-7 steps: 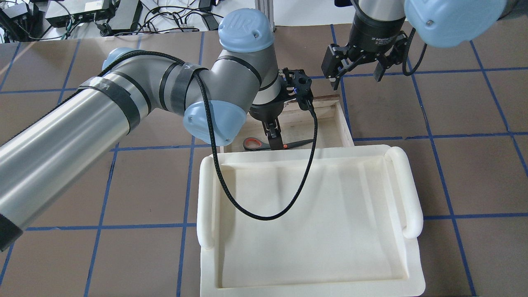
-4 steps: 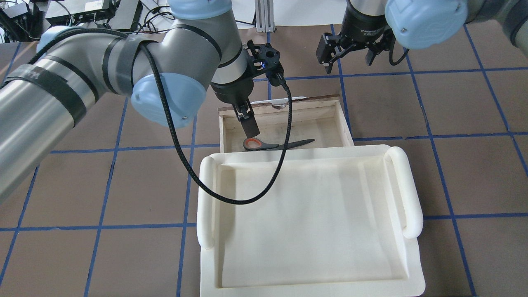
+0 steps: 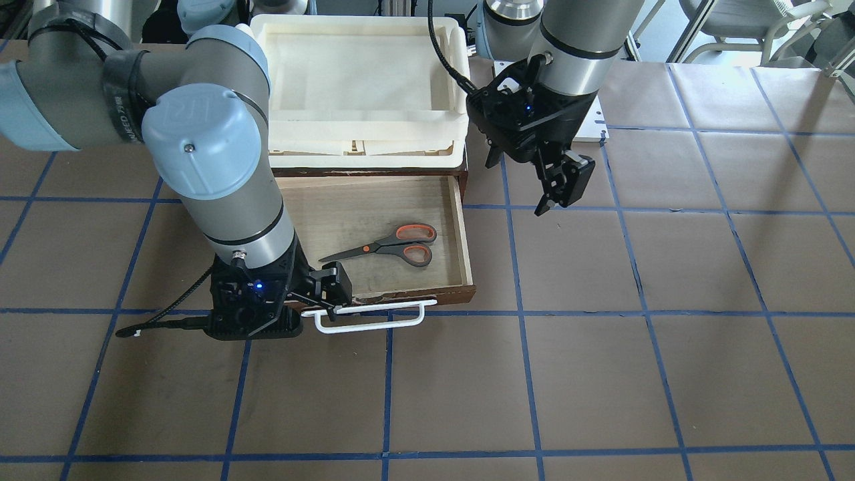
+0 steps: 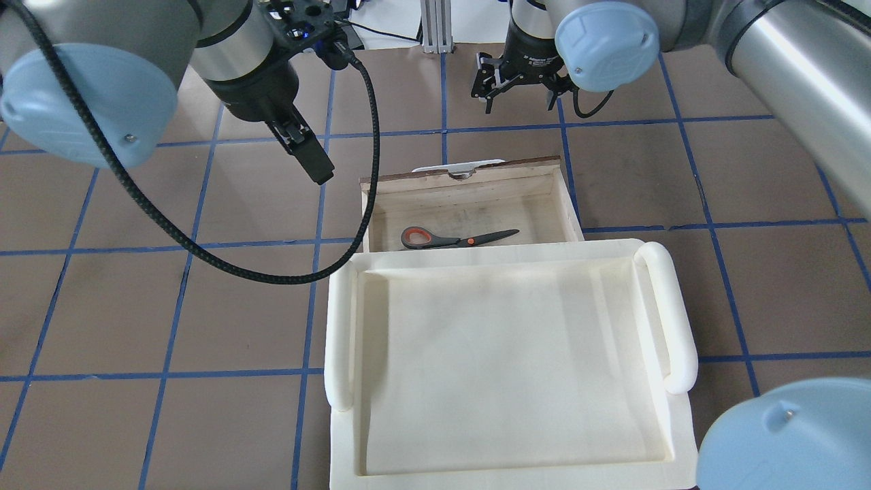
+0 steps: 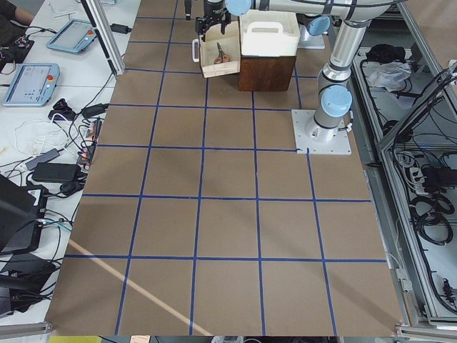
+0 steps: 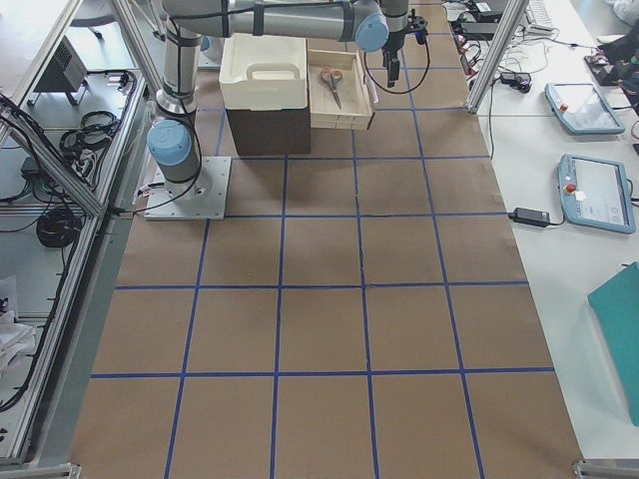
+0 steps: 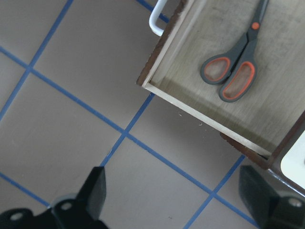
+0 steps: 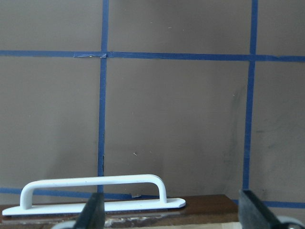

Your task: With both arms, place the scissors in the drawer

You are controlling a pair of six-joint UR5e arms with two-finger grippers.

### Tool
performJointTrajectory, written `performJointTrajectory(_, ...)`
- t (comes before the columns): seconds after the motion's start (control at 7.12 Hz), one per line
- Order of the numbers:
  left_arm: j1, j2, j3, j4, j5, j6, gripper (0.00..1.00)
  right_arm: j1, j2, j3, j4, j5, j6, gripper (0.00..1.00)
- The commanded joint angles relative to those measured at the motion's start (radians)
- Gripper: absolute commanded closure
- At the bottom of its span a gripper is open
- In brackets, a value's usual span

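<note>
Brown paper gridded with blue tape covers the counter (image 4: 136,306). The left arm (image 4: 231,41) reaches forward with its wrist tipped down. Its end effector (image 4: 314,163) is released, fingers spread wide, hovering over bare counter beside the drawer's (image 4: 570,207) left wall. The right arm (image 4: 782,47) stretches past the drawer front. Its end effector (image 4: 519,103) points down, also released, fingers parted near the white handle (image 8: 90,181); contact cannot be told. A cream tray (image 4: 340,327) sits over the drawer's rear. The scissors (image 4: 456,239) lie flat and closed inside the pulled-out drawer, close to the tray's edge, handles toward the robot's left, well apart from both end effectors.
</note>
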Motion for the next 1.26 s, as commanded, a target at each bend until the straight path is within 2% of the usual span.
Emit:
performJointTrajectory(0.0, 0.1, 0.045, 0.006, -0.047, 0.03, -0.233, 0.0, 0.016, 0.026, -0.004, -0.033, 0.002, 0.037, 0.0)
performJointTrajectory(0.14, 0.154, 0.053, 0.009, -0.052, 0.024, -0.373, 0.0, 0.007, 0.023, -0.007, -0.019, -0.003, 0.021, 0.0)
performJointTrajectory(0.28, 0.191, 0.062, 0.008, -0.086, 0.026, -0.411, 0.0, -0.003, -0.033, 0.002, 0.057, -0.014, -0.004, 0.0)
performJointTrajectory(0.56, 0.205, 0.087, 0.009, -0.146, 0.033, -0.535, 0.0, -0.07, -0.209, 0.072, 0.22, -0.037, -0.114, 0.0)
performJointTrajectory(0.84, 0.204, 0.113, 0.009, -0.204, 0.033, -0.602, 0.0, -0.103, -0.323, 0.192, 0.208, -0.035, -0.121, 0.0)
performJointTrajectory(1.12, 0.201, 0.13, 0.009, -0.244, 0.032, -0.652, 0.0, -0.105, -0.324, 0.194, 0.202, -0.034, -0.119, 0.0)
